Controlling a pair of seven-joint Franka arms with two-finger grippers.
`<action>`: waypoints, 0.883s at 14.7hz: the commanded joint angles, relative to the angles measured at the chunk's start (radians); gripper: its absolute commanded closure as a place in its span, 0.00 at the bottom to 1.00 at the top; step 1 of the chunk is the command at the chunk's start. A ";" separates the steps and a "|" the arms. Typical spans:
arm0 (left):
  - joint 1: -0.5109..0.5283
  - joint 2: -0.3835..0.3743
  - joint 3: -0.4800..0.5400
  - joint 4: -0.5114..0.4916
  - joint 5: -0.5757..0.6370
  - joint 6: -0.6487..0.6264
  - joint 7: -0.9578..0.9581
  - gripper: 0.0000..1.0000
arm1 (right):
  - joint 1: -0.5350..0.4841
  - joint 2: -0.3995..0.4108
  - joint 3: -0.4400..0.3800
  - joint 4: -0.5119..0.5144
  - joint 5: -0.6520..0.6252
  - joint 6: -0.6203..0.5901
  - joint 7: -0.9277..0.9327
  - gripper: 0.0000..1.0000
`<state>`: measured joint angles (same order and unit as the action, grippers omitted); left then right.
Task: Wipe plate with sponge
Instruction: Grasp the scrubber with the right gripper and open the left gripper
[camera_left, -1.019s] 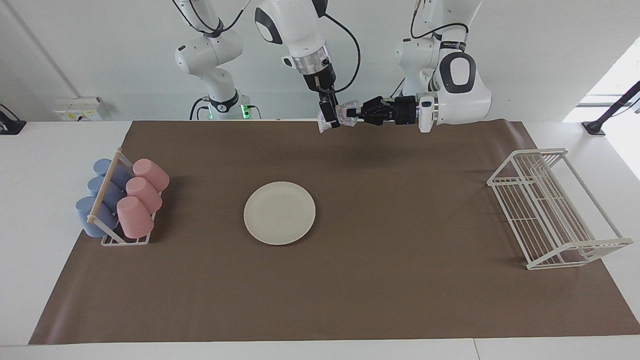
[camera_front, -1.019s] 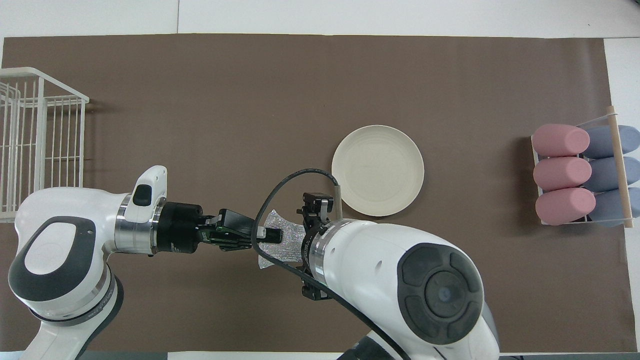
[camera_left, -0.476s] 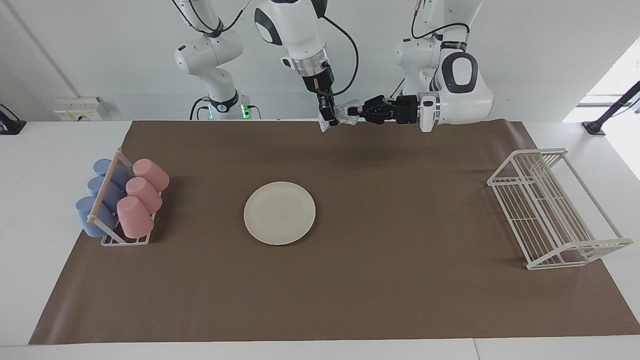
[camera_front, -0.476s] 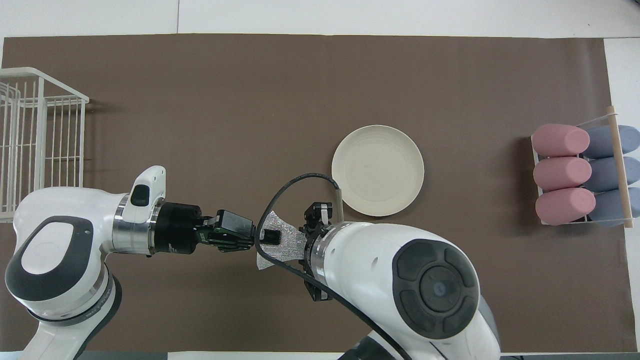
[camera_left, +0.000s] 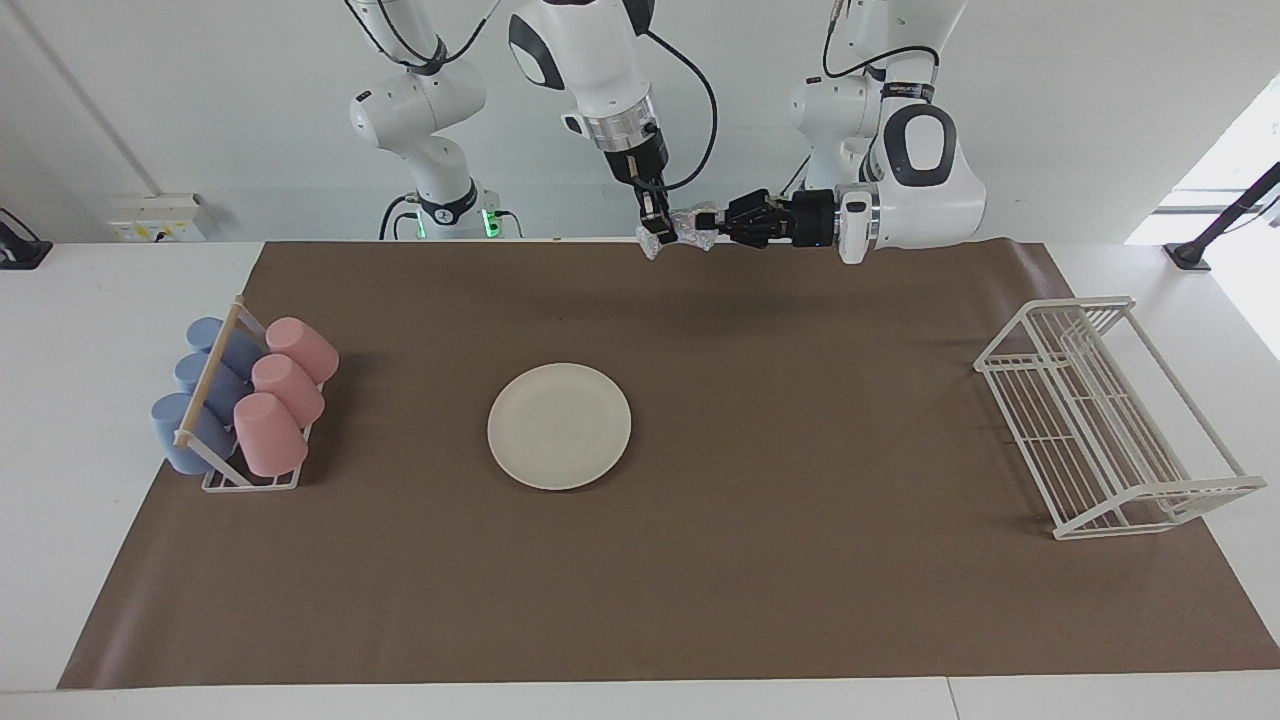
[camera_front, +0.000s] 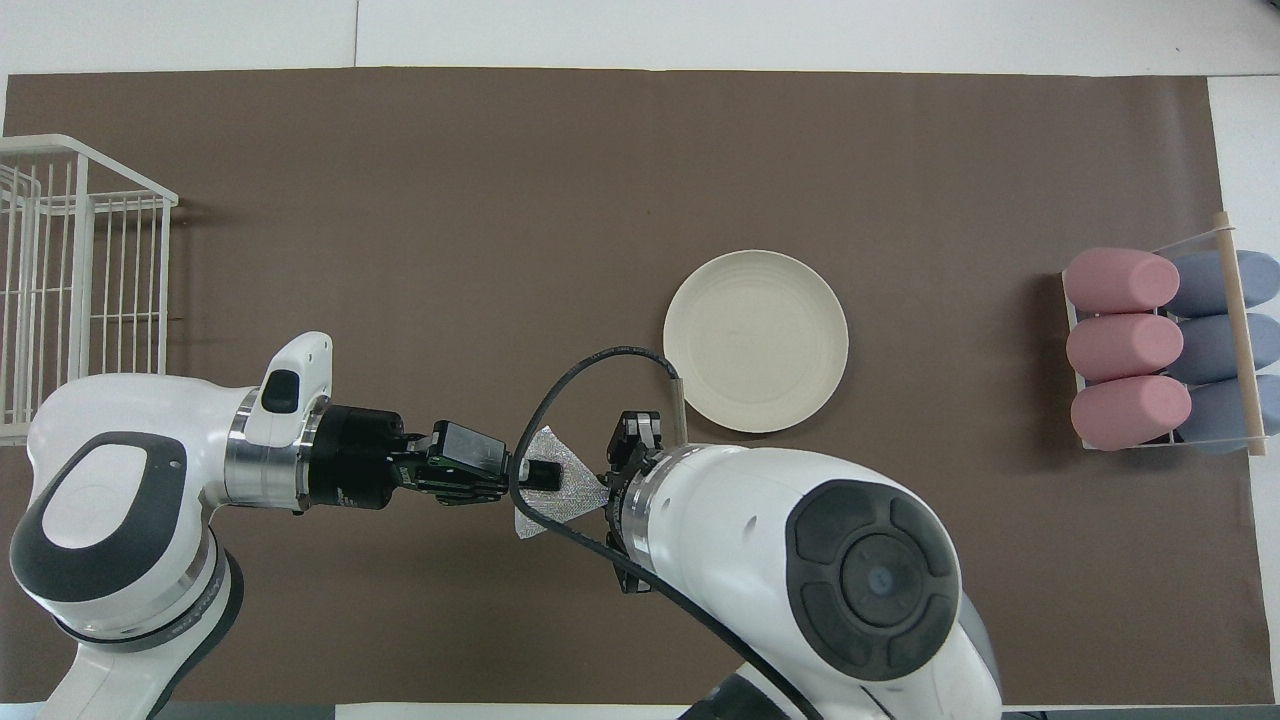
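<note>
Two grippers meet on one sponge (camera_left: 683, 228), held in the air above the brown mat (camera_left: 760, 560), well in from the edge nearest the robots. The left gripper (camera_left: 712, 225) reaches in sideways and is closed on one end of the silvery, glittery wad. The right gripper (camera_left: 655, 232) points down and pinches the sponge's other end. From overhead, the sponge (camera_front: 560, 485) shows as a crumpled grey patch between the two wrists.

A cream plate (camera_left: 559, 426) lies flat on the mat, farther from the robots than the sponge and well apart from it. A rack of pink and blue cups (camera_left: 245, 402) sits at the right arm's end of the table. A white wire rack (camera_left: 1105, 420) stands at the left arm's end.
</note>
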<state>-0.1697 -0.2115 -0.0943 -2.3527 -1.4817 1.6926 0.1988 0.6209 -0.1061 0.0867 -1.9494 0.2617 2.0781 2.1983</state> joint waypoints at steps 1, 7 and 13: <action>0.001 -0.034 -0.001 -0.011 -0.006 0.001 -0.033 0.00 | -0.003 -0.015 -0.002 -0.014 0.011 -0.006 0.001 1.00; 0.012 -0.040 0.001 0.004 0.020 0.036 -0.085 0.00 | -0.036 -0.015 -0.002 -0.035 -0.002 0.003 -0.124 1.00; 0.099 -0.031 0.002 0.049 0.327 0.056 -0.143 0.00 | -0.177 0.132 -0.002 -0.141 -0.018 0.219 -0.490 1.00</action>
<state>-0.1073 -0.2307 -0.0863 -2.3177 -1.2534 1.7383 0.0897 0.4937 -0.0465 0.0767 -2.0342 0.2542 2.1678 1.8277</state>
